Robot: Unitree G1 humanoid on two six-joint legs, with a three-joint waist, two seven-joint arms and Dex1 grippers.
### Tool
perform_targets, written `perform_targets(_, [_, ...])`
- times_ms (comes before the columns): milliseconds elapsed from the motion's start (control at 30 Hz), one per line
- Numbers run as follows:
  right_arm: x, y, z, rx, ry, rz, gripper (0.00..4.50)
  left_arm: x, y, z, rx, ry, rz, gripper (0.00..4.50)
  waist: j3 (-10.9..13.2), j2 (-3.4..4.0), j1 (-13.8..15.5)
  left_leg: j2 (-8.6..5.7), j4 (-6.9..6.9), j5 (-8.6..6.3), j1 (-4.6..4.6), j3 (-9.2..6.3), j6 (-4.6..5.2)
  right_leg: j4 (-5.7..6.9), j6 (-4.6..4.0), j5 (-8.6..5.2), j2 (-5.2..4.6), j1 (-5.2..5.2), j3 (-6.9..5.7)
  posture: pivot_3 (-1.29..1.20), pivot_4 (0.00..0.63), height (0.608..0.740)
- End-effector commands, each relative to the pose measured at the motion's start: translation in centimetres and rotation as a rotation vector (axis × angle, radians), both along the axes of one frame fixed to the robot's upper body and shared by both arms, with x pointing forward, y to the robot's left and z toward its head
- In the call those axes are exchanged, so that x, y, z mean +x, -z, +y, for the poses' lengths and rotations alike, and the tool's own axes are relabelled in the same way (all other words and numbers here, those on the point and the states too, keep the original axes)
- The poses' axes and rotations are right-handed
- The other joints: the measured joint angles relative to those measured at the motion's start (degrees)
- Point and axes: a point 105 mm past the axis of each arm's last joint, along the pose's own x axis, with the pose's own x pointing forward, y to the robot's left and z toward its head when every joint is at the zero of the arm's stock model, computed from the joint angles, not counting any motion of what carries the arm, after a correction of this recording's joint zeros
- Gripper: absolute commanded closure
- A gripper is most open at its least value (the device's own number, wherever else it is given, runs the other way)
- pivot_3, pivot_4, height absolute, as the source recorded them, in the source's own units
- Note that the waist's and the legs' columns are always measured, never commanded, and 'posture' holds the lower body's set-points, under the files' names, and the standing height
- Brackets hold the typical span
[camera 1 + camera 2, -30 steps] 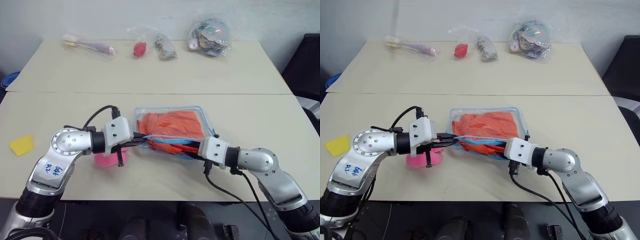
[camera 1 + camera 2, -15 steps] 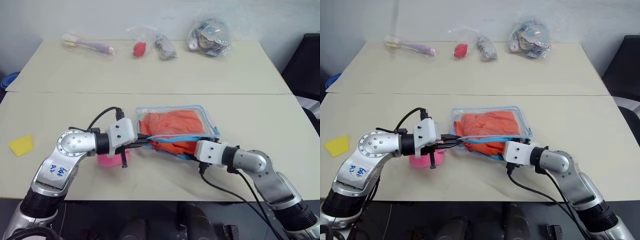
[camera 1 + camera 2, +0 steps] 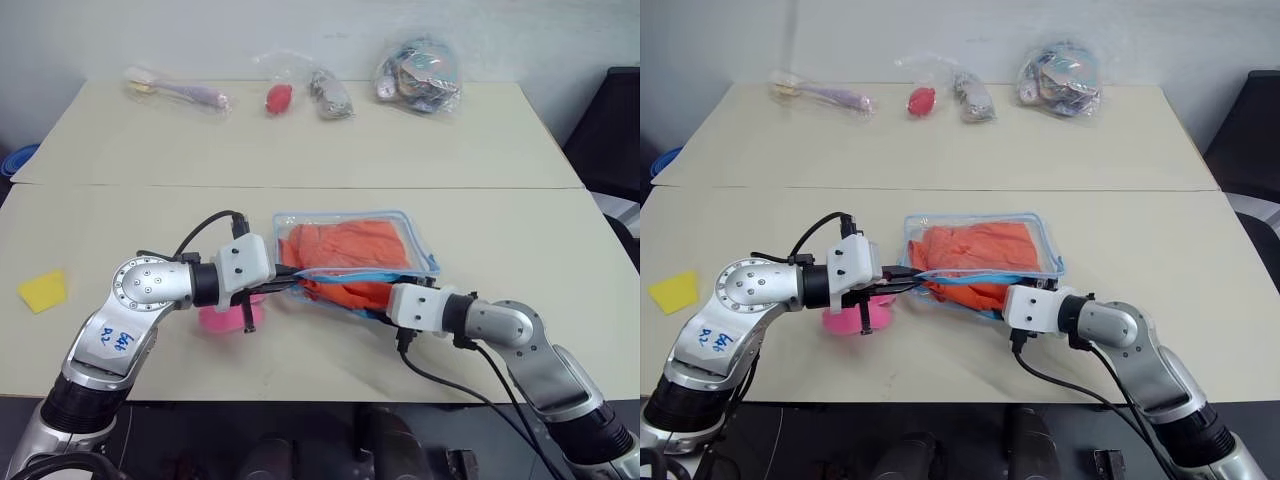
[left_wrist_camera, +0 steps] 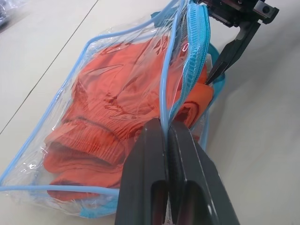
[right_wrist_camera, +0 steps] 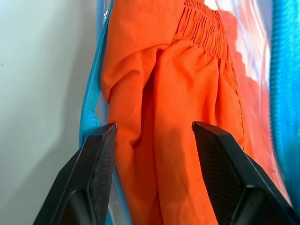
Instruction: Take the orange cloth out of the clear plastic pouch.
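Right now the left gripper (image 4: pixel 167 136) is pinching the upper blue edge of the pouch (image 3: pixel 420 250) between fully closed fingers, lifting that lip so the zippered mouth is gaping toward the robot. Opposite it, the right gripper (image 5: pixel 154 136) is standing with its jaws parted at the mouth, one black finger (image 5: pixel 96 154) on either side of a fold of the orange cloth (image 5: pixel 173 93), not yet closed on it. The cloth is lying mostly inside the pouch, bunched and wrinkled, with a lower fold poking out at the opening nearest the right arm. The pouch is resting on the near table (image 3: pixel 500 330), just beside a pink puff (image 3: pixel 222 318) that is sitting under the left wrist.

To do this step well, the right fingers are probably needing to push a little deeper so the pads are straddling a thick gather of fabric rather than a thin edge, and so the lower pad is staying inside the blue zipper tape instead of catching it. Closing on plastic along with the cloth would likely drag the whole pouch. The left hold is doing the anchoring, so it should be staying firm and raised while the right arm is drawing straight back out of the mouth, low and level, letting the cloth slide free

Farther off, a yellow square (image 3: pixel 42 289) is lying at the left edge, and several bagged items (image 3: pixel 418 75) are sitting on the far table
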Motion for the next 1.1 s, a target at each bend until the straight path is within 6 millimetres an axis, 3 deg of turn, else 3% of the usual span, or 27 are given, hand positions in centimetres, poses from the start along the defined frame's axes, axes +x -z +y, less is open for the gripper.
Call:
perform_targets(33, [-0.1, 0.2, -0.2, -0.038, -0.016, -0.042, 1.85, -0.2, -1.1, -0.4, -0.003, 0.021, -0.053, 4.5, 0.0, 0.0, -0.03, 0.0, 0.0, 0.0, 0.0, 0.0, 0.0, 0.0, 0.0, 0.0, 0.0, 0.0, 0.0, 0.0, 0.15, 0.74])
perform_targets(333, [0.1, 2.1, 0.3, -0.108, -0.065, -0.08, 1.85, -0.4, -1.1, -0.5, 0.002, 0.033, -0.052, 4.5, -0.03, -0.04, -0.14, 0.01, -0.01, 0.0, 0.01, 0.01, 0.0, 0.0, 0.0, 0.0, 0.01, 0.07, 0.01, 0.0, 0.15, 0.74])
perform_targets(700, [5.0, 3.0, 1.8, -0.206, 0.048, -0.267, 1.85, -0.7, -1.0, -1.3, -0.007, 0.056, -0.048, 4.5, -0.15, -0.22, -1.33, 0.03, 0.0, 0.0, 0.04, 0.08, -0.01, 0.16, -0.04, -0.02, 0.0, 0.19, 0.13, 0.0, 0.15, 0.74])
perform_targets(867, [5.7, 3.5, 1.8, -0.249, 0.074, -0.278, 1.85, -0.6, -1.0, -1.4, -0.01, 0.053, -0.049, 4.5, -0.21, -0.24, -1.36, 0.04, 0.0, 0.01, 0.05, 0.08, -0.02, 0.17, -0.04, -0.02, 0.0, 0.19, 0.13, 0.0, 0.15, 0.74])
perform_targets(967, [5.5, 3.6, 2.2, -0.232, 0.072, -0.259, 2.5, -0.4, -1.1, -1.3, -0.014, 0.043, -0.051, 4.5, -0.24, -0.27, -1.36, 0.04, 0.01, 0.01, 0.05, 0.07, -0.02, 0.17, -0.04, -0.02, -0.01, 0.2, 0.13, 0.0, 0.15, 0.74])
perform_targets(1100, [5.0, 3.9, 2.3, -0.238, 0.053, -0.242, 3.89, -0.1, -1.2, -1.1, -0.019, 0.032, -0.052, 4.5, -0.24, -0.27, -1.35, 0.03, 0.02, 0.01, 0.05, 0.06, -0.02, 0.16, -0.04, -0.02, -0.01, 0.19, 0.13, 0.0, 0.15, 0.74])
